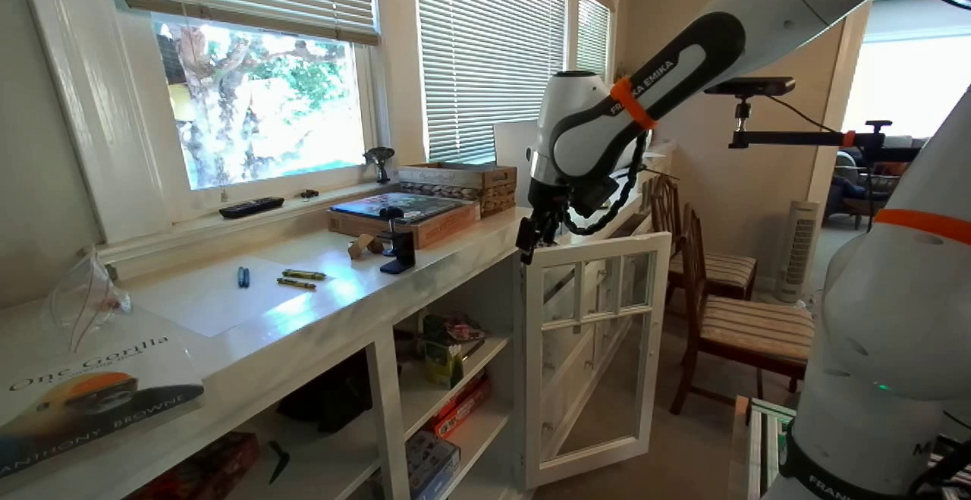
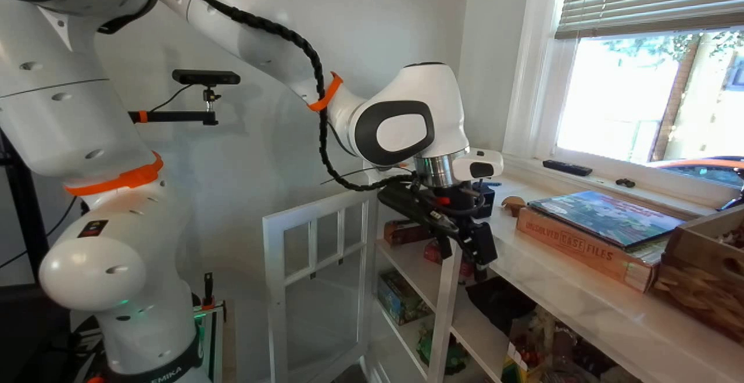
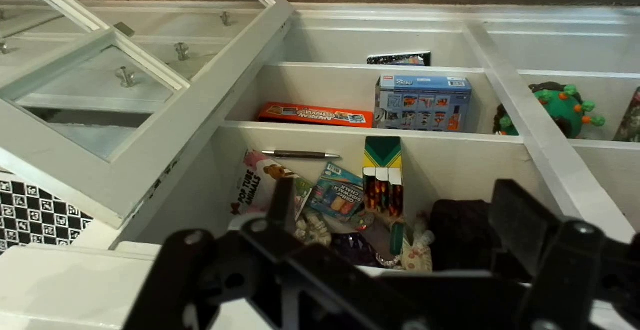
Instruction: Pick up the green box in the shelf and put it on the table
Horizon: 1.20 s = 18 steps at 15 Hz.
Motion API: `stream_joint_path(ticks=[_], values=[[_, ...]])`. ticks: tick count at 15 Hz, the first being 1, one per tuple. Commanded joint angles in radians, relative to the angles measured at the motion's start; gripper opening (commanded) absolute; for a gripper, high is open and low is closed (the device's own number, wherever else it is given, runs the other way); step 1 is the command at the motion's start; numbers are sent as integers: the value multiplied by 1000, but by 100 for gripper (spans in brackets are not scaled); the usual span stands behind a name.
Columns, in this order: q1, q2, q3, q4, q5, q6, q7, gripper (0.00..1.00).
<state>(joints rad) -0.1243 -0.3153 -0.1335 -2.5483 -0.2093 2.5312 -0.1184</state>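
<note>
The gripper (image 3: 395,205) is spread wide and empty, presumably so that the green box (image 3: 382,176), set in the shelf (image 3: 475,170) at its twelve o'clock in the wrist view, can be straddled.

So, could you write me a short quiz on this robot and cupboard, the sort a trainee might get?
1. True or false: the gripper is open.
2. The glass-paned door stands: a) shut, b) open.
3. In the wrist view, what is beside the orange-red box, one level below the green box?

Key:
1. True.
2. b.
3. The blue box.
</note>
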Motion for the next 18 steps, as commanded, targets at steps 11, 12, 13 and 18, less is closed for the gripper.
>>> stream_joint_path(ticks=[11, 12, 13, 18], values=[[0, 40, 17, -27, 1, 130, 12, 100], [-6, 47, 29, -32, -21, 158, 23, 100], [-5, 56, 33, -36, -23, 185, 21, 100], [-33, 123, 47, -56, -71, 275, 38, 100]])
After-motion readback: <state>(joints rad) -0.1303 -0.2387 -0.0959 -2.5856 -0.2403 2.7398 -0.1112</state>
